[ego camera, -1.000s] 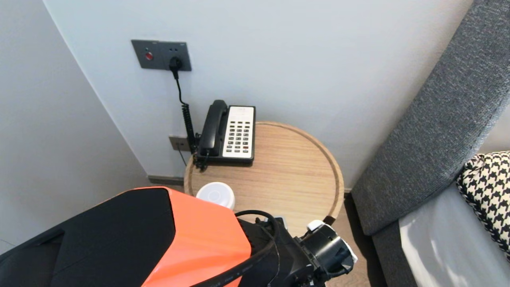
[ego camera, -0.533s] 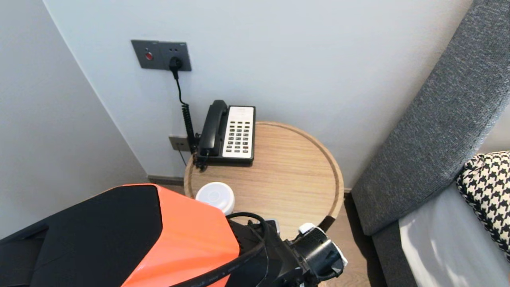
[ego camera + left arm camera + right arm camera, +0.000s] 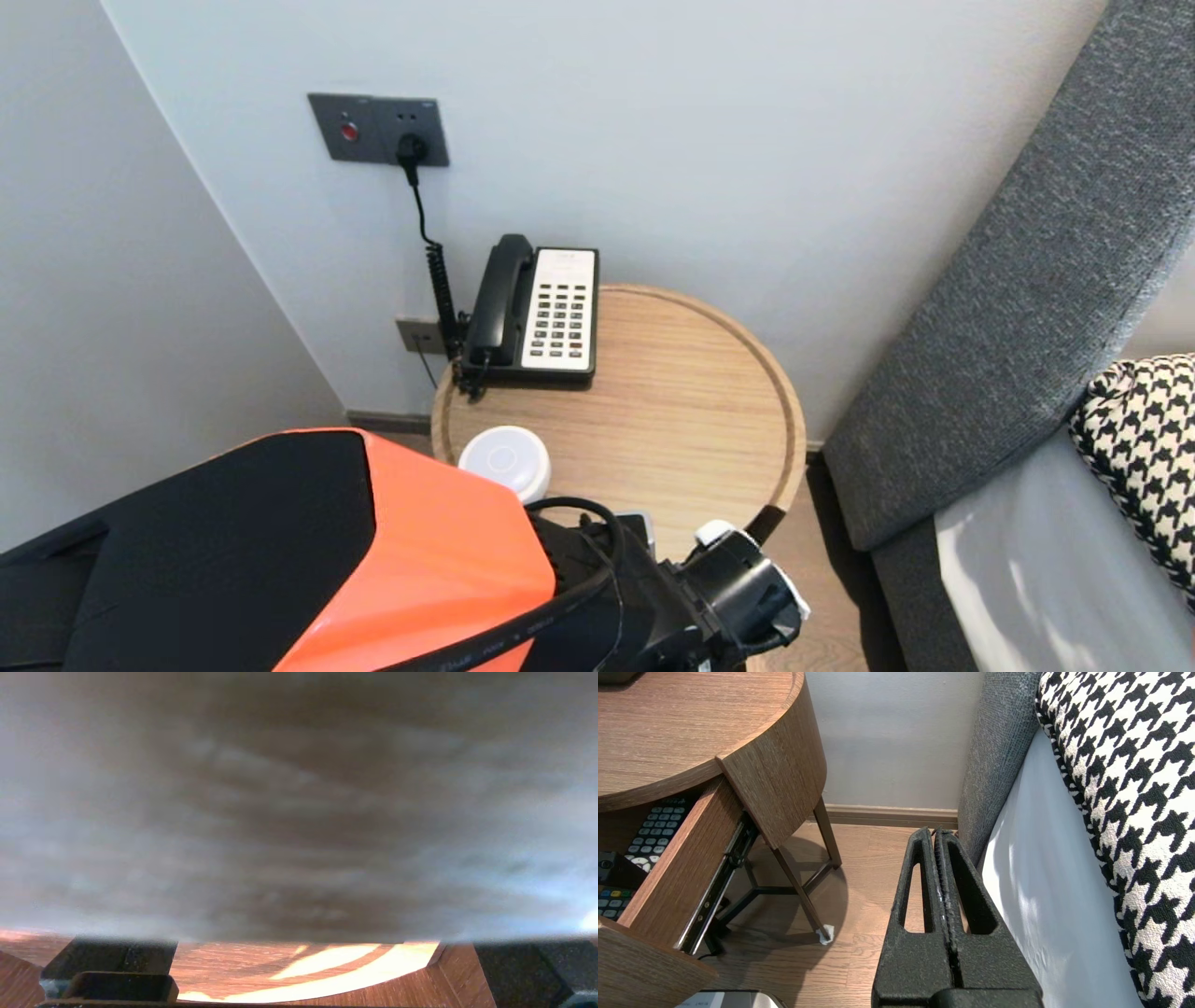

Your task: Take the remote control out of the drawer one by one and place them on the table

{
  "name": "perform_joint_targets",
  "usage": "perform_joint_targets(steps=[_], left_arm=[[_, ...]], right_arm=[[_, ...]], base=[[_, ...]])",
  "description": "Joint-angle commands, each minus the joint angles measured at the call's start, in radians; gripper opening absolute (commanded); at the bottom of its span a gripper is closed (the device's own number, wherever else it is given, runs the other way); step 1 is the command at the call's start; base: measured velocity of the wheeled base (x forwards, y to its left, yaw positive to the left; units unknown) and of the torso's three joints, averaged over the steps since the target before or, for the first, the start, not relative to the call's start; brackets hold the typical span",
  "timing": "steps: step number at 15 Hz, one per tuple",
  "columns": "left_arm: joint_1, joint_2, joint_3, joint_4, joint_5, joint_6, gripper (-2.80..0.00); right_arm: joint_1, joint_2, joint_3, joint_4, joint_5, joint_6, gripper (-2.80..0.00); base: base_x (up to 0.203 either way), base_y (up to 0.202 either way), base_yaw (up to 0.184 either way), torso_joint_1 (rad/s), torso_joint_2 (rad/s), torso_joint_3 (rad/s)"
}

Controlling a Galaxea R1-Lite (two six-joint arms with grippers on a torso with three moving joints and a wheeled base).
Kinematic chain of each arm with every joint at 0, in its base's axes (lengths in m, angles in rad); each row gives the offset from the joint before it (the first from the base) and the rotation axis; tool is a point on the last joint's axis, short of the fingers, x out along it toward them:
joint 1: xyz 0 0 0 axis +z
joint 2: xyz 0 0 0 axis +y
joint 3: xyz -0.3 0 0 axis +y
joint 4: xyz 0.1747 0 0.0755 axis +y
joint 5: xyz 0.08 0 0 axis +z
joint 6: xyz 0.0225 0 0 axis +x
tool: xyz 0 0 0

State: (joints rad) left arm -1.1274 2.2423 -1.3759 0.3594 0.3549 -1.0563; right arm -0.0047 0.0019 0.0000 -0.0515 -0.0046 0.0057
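the orange-and-black left arm [image 3: 373, 560] reaches across the foreground to the 6 o'clock edge of the round light-wood side table [image 3: 709, 392]. its left gripper [image 3: 308, 973] has its black fingers [image 3: 107, 961] spread wide apart and holds nothing, with a blurred wooden face close in front of them and the open drawer's wooden bottom showing between them. the table's wooden drawer [image 3: 682, 868] stands pulled out beneath the top, with a black remote control with pale keys [image 3: 654, 828] lying inside. on the top, a black-and-white desk telephone [image 3: 537, 313] sits at 11 o'clock and a white round lid [image 3: 504, 459] at 8 o'clock. the right gripper [image 3: 934, 835] hangs parked and empty, fingers pressed together, beside the grey upholstered bed frame [image 3: 994, 756] and a black-and-white houndstooth pillow [image 3: 1125, 788].
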Motion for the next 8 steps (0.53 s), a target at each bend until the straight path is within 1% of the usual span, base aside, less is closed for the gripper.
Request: perform_joint_targets(steps=[1, 8], left_arm=[[0.002, 0.006, -0.017, -0.003, 0.004, -0.001, 0.0], [-0.002, -0.01, -0.029, -0.002, 0.01, 0.007, 0.0]], right_arm=[[0.0, 0.001, 0.025, -0.001, 0.0, 0.0, -2.8], [0.0, 0.001, 0.025, -0.001, 0.0, 0.0, -2.8]], base=[[0.0, 0.0, 0.0, 0.0, 0.0, 0.0], [0.0, 0.0, 0.0, 0.0, 0.0, 0.0]])
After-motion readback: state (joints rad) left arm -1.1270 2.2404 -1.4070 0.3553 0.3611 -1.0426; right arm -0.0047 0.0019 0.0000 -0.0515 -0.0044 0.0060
